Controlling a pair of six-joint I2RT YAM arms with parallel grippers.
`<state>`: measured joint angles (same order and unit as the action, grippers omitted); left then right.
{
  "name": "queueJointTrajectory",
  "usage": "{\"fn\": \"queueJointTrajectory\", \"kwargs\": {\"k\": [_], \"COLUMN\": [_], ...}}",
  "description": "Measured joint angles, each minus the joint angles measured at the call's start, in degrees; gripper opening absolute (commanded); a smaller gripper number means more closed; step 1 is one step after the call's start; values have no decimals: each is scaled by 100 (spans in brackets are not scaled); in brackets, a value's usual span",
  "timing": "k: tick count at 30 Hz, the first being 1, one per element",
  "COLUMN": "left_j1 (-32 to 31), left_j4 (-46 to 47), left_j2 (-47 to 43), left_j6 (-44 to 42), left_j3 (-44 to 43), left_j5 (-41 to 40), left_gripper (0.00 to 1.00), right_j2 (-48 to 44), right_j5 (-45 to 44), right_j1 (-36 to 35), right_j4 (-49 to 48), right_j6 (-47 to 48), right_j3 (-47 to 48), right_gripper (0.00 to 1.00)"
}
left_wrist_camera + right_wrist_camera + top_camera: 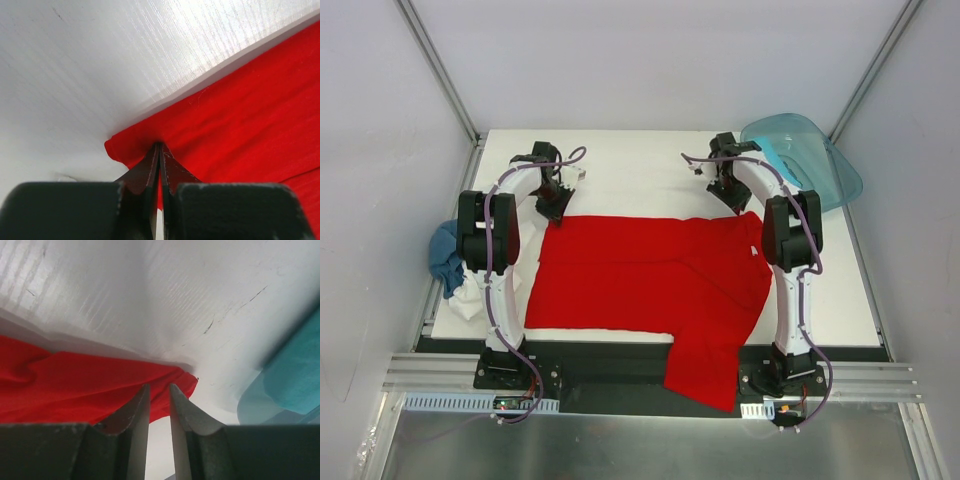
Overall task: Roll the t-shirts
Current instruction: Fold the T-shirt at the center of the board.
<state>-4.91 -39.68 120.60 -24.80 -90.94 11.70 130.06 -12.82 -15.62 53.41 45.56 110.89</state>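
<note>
The left end effector is clenched: its two dark, wedge-shaped fingers press flat against each other, and their tips pinch the red t-shirt just inside one far corner, where the cloth puckers into small creases around the grip. The right end effector stands slightly released, a narrow gap between its curved grey fingers. Its tips sit at the shirt's other far corner, and no cloth is caught there yet.

The red t-shirt is soft, matte knit in a bright, even red. It lies spread flat across the middle of the white worktop, which has a fine streaked grain and a few thin dark scratches. One part of the shirt hangs over the near edge between the arm bases. Its far edge is a folded hem that casts a thin shadow.

A denim blue t-shirt is bunched at the worktop's left edge, with a crumpled white t-shirt just beside it. At the far right corner sits a translucent teal plastic tub with rounded walls, and a turquoise t-shirt lies inside it.
</note>
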Motion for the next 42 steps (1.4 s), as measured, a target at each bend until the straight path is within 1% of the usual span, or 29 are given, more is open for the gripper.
{"fn": "queueJointTrajectory", "kwargs": {"k": [12, 16, 18, 21, 22, 24, 28, 31, 34, 39, 42], "left_j1": [0, 0, 0, 0, 0, 0, 0, 0, 2, 7, 7], "left_j4": [-2, -2, -2, -2, -2, -2, 4, 20, 31, 39, 42], "left_j2": [0, 0, 0, 0, 0, 0, 0, -15, -33, -44, -48], "left_j6": [0, -2, -2, -2, -2, -2, -4, -2, -4, -4, -4], "left_j3": [-2, -2, -2, -2, -2, 2, 17, 42, 76, 98, 101], "left_j5": [0, 0, -2, -4, -4, -9, -28, -35, -46, -48, -79], "left_gripper": [0, 0, 0, 0, 0, 0, 0, 0, 0, 0, 0], "right_j2": [249, 317, 321, 323, 323, 326, 352, 352, 339, 278, 264], "right_j5": [-345, -393, -444, -535, -566, -597, -538, -155, 507, 1768, 2201], "right_j1": [116, 129, 140, 153, 166, 208, 365, 599, 909, 1491, 1659], "right_j4": [66, 105, 105, 101, 98, 101, 105, 173, 245, 424, 481], "right_j6": [103, 103, 98, 79, 63, 31, -79, -313, -562, -984, -1167], "right_j3": [0, 0, 0, 0, 0, 11, 144, 361, 535, 546, 533], "right_gripper": [24, 18, 18, 11, 5, 1, 1, 1, 1, 1, 1]}}
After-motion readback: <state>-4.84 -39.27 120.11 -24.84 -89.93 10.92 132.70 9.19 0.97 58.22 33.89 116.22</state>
